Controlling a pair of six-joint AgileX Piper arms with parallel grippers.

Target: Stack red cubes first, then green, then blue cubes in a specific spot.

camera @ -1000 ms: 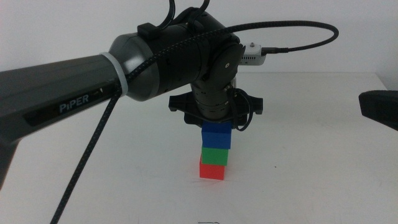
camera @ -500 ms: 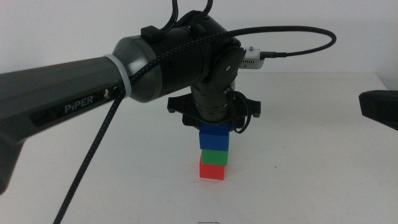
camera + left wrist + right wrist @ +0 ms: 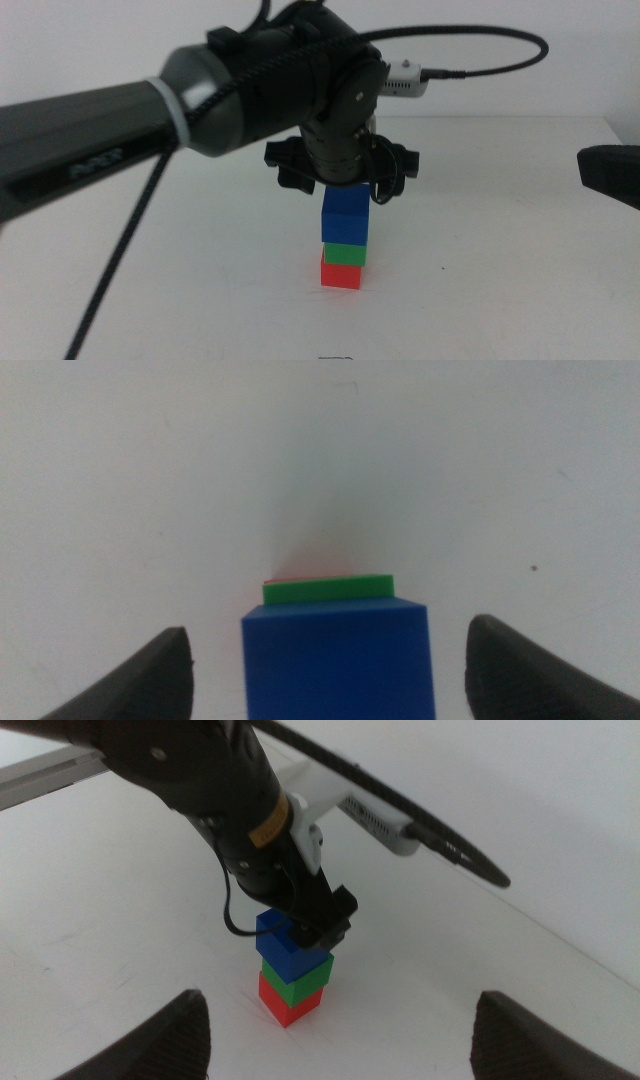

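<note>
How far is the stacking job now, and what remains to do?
Done, as it looks: the red cube sits on the table, the green cube on it, the blue cube on top. In hand: nothing; the left gripper hangs open over the blue cube, jaws clear of its sides. Left: probably only moving that arm away. The right gripper waits open nearby.

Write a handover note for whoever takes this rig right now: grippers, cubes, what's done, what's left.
Left gripper: open, directly above the stack, jaws on either side of the blue cube without touching it.
Right gripper: open, holding nothing, waiting at the table's right side.
Stack: red cube on the white table, green cube on it, blue cube on top, slightly offset.
Done: all three stacked in order.
Left: lift the left arm away without bumping the stack.
</note>
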